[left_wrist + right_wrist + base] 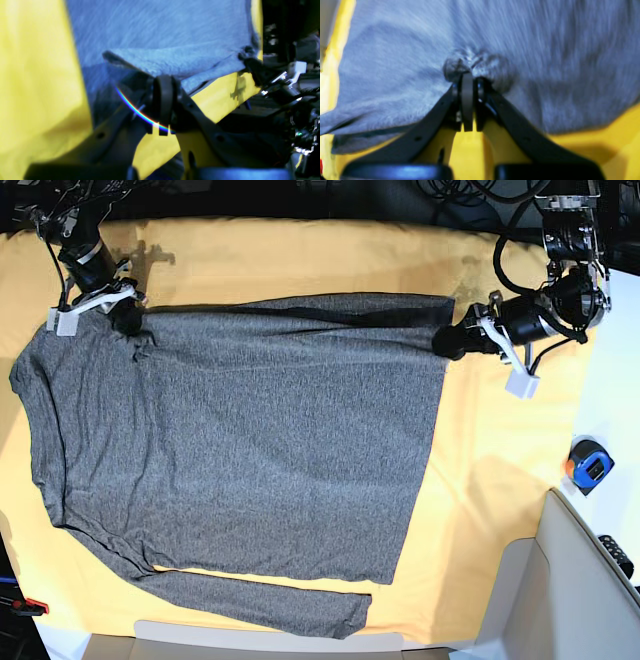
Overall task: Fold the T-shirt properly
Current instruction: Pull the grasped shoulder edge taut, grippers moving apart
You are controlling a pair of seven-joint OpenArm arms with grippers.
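Observation:
The dark grey T-shirt (240, 450) lies spread on the yellow-orange table cloth (490, 480), body flat and one long sleeve (290, 600) along its near edge. At the far left my right gripper (131, 322) is shut on the shirt. In the right wrist view its fingertips (467, 76) pinch a bunched knot of grey fabric (475, 60). At the far right my left gripper (452, 341) is shut on the shirt's corner. In the left wrist view its fingertips (163, 83) hold a lifted flap of the T-shirt (175, 60).
A blue and orange tape measure (588, 464) sits off the cloth at the right. A white box edge (570, 580) rises at the near right corner. Cables (470, 200) hang behind the far edge. A small red item (30, 607) lies at the near left.

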